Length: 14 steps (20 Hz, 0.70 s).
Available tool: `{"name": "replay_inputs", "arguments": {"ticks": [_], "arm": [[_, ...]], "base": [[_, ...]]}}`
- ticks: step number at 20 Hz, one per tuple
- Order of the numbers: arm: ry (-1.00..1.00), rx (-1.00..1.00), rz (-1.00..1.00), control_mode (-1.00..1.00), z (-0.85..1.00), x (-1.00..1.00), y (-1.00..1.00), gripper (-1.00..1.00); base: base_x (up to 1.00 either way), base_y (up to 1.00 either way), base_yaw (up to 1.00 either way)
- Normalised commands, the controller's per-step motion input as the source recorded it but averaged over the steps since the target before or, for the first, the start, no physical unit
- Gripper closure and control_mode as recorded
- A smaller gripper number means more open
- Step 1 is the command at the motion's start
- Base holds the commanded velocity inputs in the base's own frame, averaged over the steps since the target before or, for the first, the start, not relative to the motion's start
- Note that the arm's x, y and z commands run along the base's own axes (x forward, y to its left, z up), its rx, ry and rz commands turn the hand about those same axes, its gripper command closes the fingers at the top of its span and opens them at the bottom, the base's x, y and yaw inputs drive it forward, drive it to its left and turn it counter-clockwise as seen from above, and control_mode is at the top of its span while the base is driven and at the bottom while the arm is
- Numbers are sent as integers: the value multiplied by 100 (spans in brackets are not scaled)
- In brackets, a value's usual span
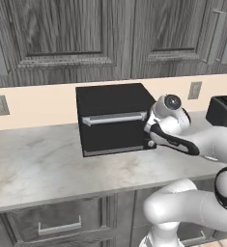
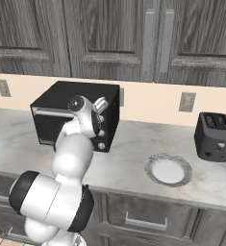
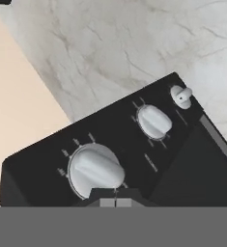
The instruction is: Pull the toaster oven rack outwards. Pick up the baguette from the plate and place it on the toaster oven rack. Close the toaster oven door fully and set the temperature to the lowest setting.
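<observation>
A boxy matt black toaster oven (image 1: 114,118) with a brushed silver metal bar handle (image 1: 114,118) sits on a smooth, pale veined marble counter (image 1: 33,164) beneath grey woodgrain cabinets (image 1: 62,34).

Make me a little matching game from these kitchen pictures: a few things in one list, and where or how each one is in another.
Things:
1. toaster oven door
2. plate
3. slot toaster
4. fingers

States or places:
A. empty, on the counter
B. shut, at the nearest knob
C. closed, handle at top
D. far right, near the wall

Pairs: 1-C, 2-A, 3-D, 4-B
</observation>
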Motion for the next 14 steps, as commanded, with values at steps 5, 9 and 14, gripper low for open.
{"name": "replay_inputs", "arguments": {"ticks": [5,9,14], "arm": [[34,-14,16,-100,-100,78,-3,100],[52,-10,3,-100,-100,61,-34,100],[55,-18,-2,-100,-100,28,-62,100]], "base": [[0,0,0],[0,0,0],[0,0,0]]}}
